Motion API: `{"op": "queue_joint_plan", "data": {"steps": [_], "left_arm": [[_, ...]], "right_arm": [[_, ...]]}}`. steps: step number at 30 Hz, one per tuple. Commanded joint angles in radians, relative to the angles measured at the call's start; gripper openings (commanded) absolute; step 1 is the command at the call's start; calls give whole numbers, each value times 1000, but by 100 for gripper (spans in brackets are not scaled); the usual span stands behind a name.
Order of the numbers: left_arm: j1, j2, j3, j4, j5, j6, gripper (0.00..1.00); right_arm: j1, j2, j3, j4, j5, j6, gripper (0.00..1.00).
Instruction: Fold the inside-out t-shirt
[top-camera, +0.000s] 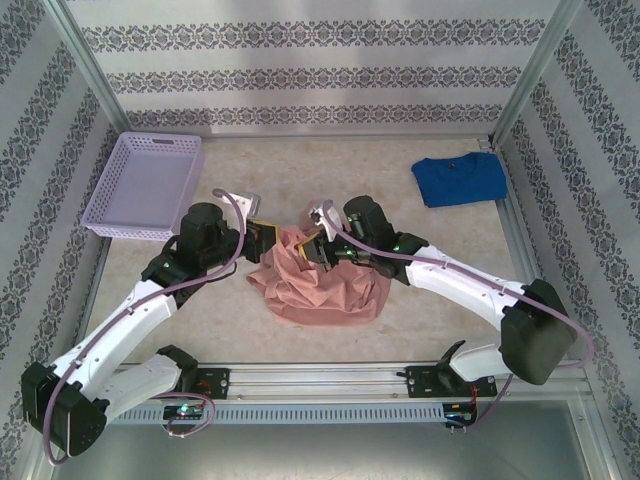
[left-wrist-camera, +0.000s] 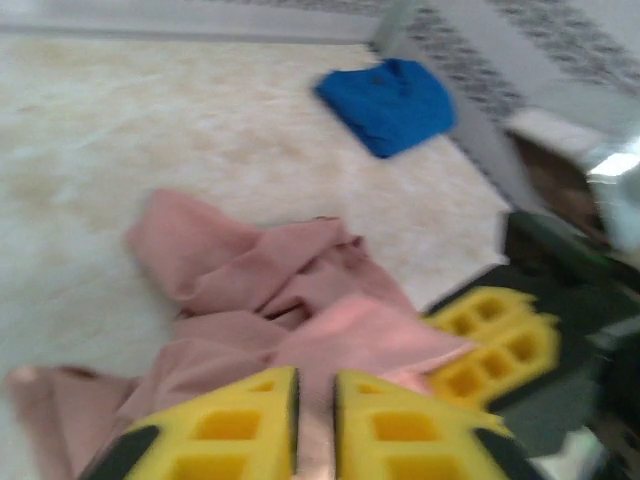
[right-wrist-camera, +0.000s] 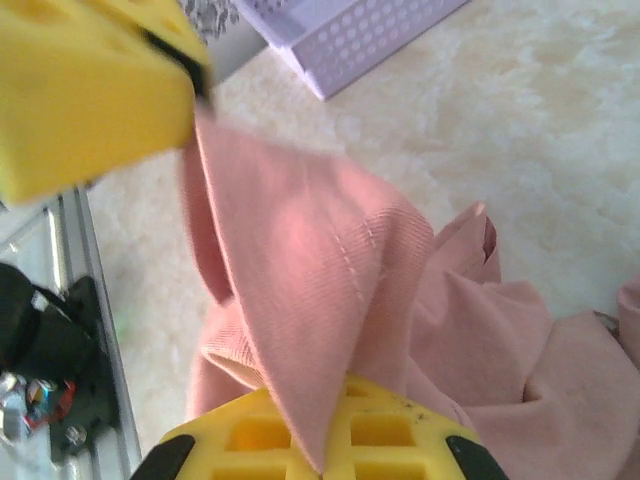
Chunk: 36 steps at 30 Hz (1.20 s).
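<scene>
Our left claw (left-wrist-camera: 316, 385) stands narrow: its two yellow fingers are nearly together, with a strip of pink cloth pinched in the slit between them. Our right claw (right-wrist-camera: 325, 425) is closed too, and a fold of the same cloth runs down into the seam between its fingers. Both hold the inside-out t-shirt (top-camera: 325, 285), which is salmon-pink. A band of it spans from one claw to the other, lifted off the heap. In the right wrist view we see a line of stitching across that raised band, and the left claw's yellow block grips its upper end.

From above, we see the two claws close together over the far side of the shirt, the left one at its left edge and the right one nearer its middle. The rest of the shirt lies crumpled on the pale worktop (top-camera: 330, 165), about midway across it.

The lilac basket (top-camera: 145, 185) sits at the far left of the worktop, well apart from the shirt. A bright blue t-shirt (top-camera: 460, 180) lies flat at the far right, also well apart. Patterned walls (top-camera: 320, 70) close in the worktop on three sides. The left wrist view is blurred, so we cannot make out finer detail of the cloth there.
</scene>
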Motion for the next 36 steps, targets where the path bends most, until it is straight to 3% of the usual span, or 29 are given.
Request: {"op": "queue_joint_plan", "data": {"steps": [1, 6, 12, 21, 24, 36], "left_arm": [[10, 27, 68, -148, -192, 0, 34], [6, -1, 61, -230, -202, -53, 48], [-31, -70, -49, -168, -28, -169, 55], [-84, 80, -58, -13, -1, -197, 58], [-84, 125, -40, -3, -54, -200, 54], [-85, 155, 22, -51, -111, -152, 5]], "right_arm": [[4, -10, -12, 128, 32, 197, 0], [10, 39, -16, 208, 64, 362, 0], [9, 73, 0, 206, 84, 392, 0], [4, 60, 5, 174, 99, 375, 0], [2, 48, -1, 169, 104, 373, 0], [0, 13, -7, 98, 164, 317, 0]]}}
